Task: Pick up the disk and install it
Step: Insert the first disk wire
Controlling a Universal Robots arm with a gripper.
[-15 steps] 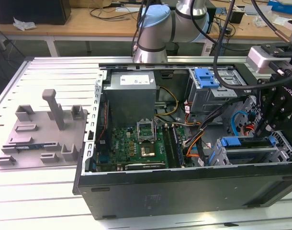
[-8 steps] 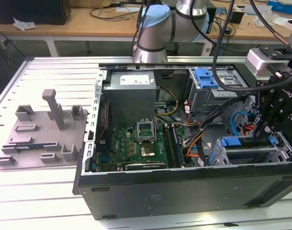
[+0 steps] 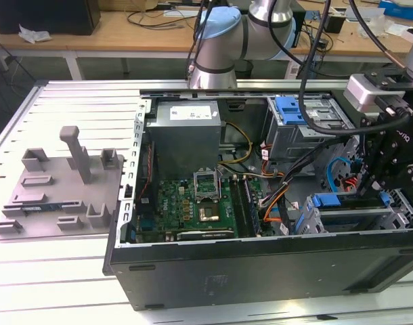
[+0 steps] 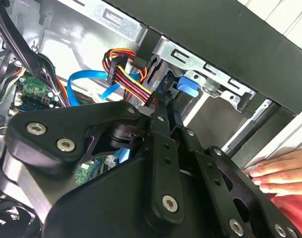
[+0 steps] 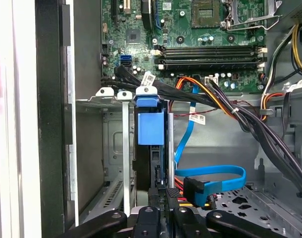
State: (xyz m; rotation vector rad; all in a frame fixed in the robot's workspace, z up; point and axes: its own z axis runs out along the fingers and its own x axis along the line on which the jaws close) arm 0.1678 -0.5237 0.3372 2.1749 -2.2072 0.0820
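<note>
The disk (image 5: 151,128) stands edge-on as a blue-fronted slab in a slot of the lower drive cage (image 5: 125,148), inside the open computer case. In the exterior view its blue front (image 3: 326,201) sits at the cage's (image 3: 349,220) left end, toward the motherboard. My gripper (image 5: 161,193) reaches into the cage from the other end, its fingers drawn close together on the dark rear edge of the disk. The second wrist view has the gripper (image 4: 166,99) just short of the blue carrier tab (image 4: 188,85). From the exterior view the gripper (image 3: 370,193) hangs over the cage's right end.
A blue data cable (image 5: 210,173) and a bundle of coloured power wires (image 4: 131,79) hang close beside the slot. The upper grey cage carries a blue bracket (image 3: 288,108). A person's hand (image 4: 282,173) rests by the case edge. A grey fixture (image 3: 64,183) lies on the table at the exterior view's left.
</note>
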